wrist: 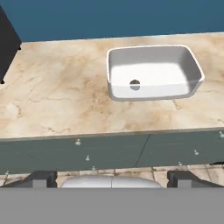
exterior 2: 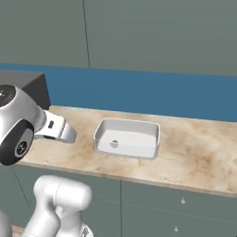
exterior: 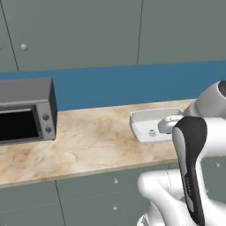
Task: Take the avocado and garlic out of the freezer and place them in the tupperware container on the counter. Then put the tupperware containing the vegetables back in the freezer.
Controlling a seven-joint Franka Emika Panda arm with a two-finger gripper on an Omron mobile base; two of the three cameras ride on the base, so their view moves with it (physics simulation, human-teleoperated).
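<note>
Gripper point(wrist: 111, 178) fingers point(wrist: 41, 179) spread wide, held nothing, hung before counter point(wrist: 65, 100) front edge. White sink basin sat in counter near blue backsplash point(wrist: 109, 17), round drain hole in its bottom. Toaster oven point(exterior: 26, 110) well apart from sink.

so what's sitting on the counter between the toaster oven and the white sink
Nothing. In the left base view, only bare marbled counter lies between the toaster oven and the sink.
</note>
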